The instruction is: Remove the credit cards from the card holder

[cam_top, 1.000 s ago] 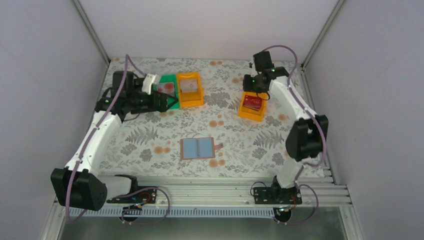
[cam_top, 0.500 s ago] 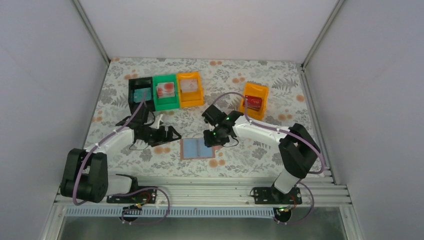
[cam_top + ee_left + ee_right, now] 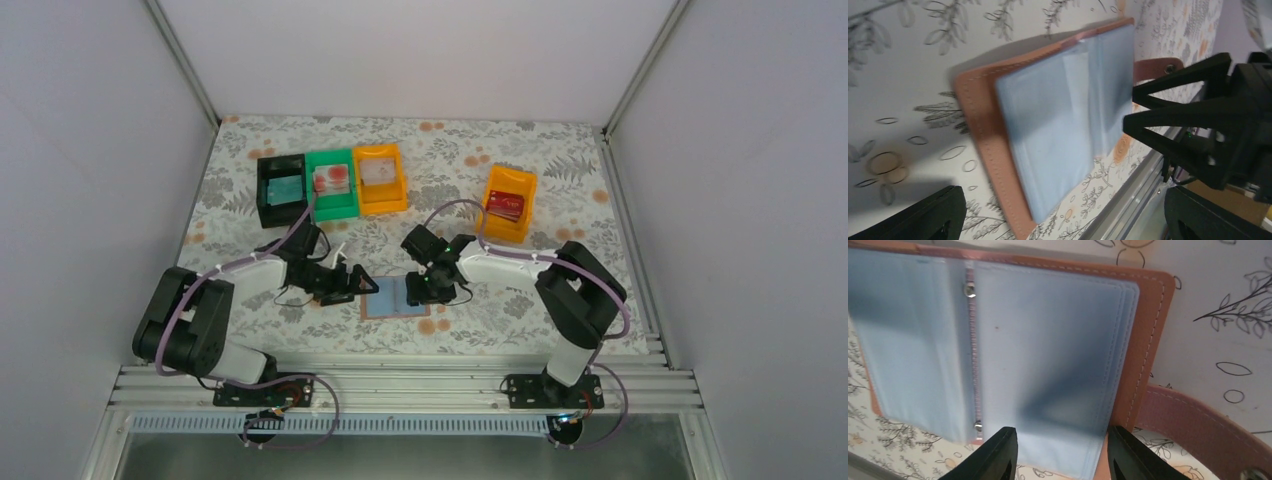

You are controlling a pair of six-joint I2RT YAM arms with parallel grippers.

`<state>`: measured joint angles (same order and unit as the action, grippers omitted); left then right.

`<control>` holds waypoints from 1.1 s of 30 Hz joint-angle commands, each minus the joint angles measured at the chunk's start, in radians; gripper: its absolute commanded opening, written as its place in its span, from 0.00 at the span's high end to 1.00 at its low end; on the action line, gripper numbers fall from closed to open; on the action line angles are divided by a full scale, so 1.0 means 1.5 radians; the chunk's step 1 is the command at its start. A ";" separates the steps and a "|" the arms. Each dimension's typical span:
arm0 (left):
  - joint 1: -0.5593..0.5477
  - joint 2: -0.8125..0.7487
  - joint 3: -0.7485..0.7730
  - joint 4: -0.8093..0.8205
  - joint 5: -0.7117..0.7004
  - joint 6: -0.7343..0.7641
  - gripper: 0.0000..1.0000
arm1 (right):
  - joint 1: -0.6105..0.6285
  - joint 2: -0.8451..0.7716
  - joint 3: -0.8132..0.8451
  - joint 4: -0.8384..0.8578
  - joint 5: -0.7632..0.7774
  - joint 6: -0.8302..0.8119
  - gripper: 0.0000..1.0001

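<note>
Top: card holder (image 3: 395, 297) open on surface (image 3: 520, 300) between your left hand (image 3: 352, 285) and right hand (image 3: 428, 290) | Left wrist: left hand spread wide, empty | Right wrist: right hand apart over sleeve (image 3: 1048, 365) edge; next, likely pin holder, pinch any card left.

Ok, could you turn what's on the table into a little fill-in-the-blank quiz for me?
1. The card holder lies ___ on the table, pale blue sleeves facing up.
2. The middle bin in the row of three, between the black bin and an orange bin, is ___.
3. The bin standing alone, with the dark red card in it, is ___.

Missing words: open; green; orange.
</note>
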<state>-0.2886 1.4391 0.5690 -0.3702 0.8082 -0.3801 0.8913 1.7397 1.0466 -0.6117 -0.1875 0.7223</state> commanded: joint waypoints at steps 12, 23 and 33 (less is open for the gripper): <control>-0.022 0.055 -0.029 0.062 0.005 -0.047 0.46 | 0.006 -0.018 -0.020 0.093 -0.050 0.005 0.75; -0.027 0.063 -0.009 0.105 0.000 -0.074 0.69 | 0.006 -0.008 0.002 0.138 -0.105 -0.009 0.79; -0.027 0.067 -0.004 0.105 -0.002 -0.072 0.82 | 0.006 0.020 0.026 0.121 -0.093 -0.013 0.74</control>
<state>-0.3237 1.5341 0.5411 -0.2256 0.8116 -0.4870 0.8909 1.7531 1.0523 -0.4301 -0.3481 0.7082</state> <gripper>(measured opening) 0.201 0.255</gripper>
